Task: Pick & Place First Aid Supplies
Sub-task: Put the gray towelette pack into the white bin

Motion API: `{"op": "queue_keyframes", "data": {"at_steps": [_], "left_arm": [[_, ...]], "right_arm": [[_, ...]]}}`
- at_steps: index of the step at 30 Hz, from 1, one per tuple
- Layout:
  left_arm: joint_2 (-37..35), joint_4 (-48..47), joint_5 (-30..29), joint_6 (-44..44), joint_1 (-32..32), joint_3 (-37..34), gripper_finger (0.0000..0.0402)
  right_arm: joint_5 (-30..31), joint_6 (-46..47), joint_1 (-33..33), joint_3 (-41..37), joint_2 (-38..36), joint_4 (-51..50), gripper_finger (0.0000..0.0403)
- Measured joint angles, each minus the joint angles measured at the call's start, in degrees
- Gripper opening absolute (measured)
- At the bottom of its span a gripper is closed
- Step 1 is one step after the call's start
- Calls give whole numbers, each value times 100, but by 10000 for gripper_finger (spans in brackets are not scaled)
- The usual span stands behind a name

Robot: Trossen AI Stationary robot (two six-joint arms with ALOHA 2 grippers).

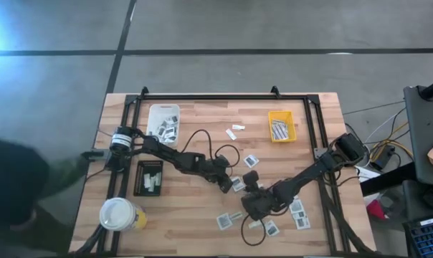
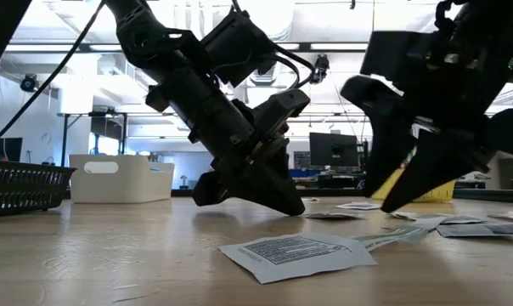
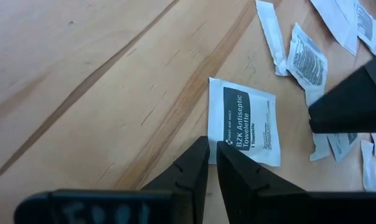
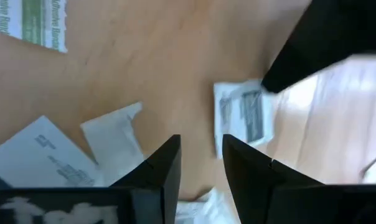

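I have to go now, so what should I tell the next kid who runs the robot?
Left gripper: fingers nearly together at the edge of an antiseptic towelette packet at mid-table, nothing lifted.
Right gripper: fingers apart, empty, low over the loose packets near the front right.
Done: some supplies lie in the white tray, the black tray and the yellow tray.
Left: many packets are scattered on the table.

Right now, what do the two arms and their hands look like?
Both arms are dark, near black, built of chunky jointed segments. Black cables loop along the left arm, which has a silver band near its base. The right arm has looping cables too, but no silver band shows. The left hand and right hand each have two flat, dark, wedge-shaped fingers; faint white scrawl marks their mounts.
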Motion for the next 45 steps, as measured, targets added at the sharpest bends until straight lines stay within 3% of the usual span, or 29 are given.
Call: {"op": "queue_keyframes", "data": {"at_steps": [9,19,30,45], "left_arm": [[0,154,9,-172,37,-11,60],[0,172,-10,-328,38,-9,60],[0,176,237,-394,49,-4,60],[-71,175,363,-77,55,0,60]], "right_arm": [[54,-1210,-228,-34,353,715,117],[625,-1327,-288,-13,701,907,104],[862,-1096,-311,-20,715,910,99],[867,-944,-310,-27,715,901,13]]}}
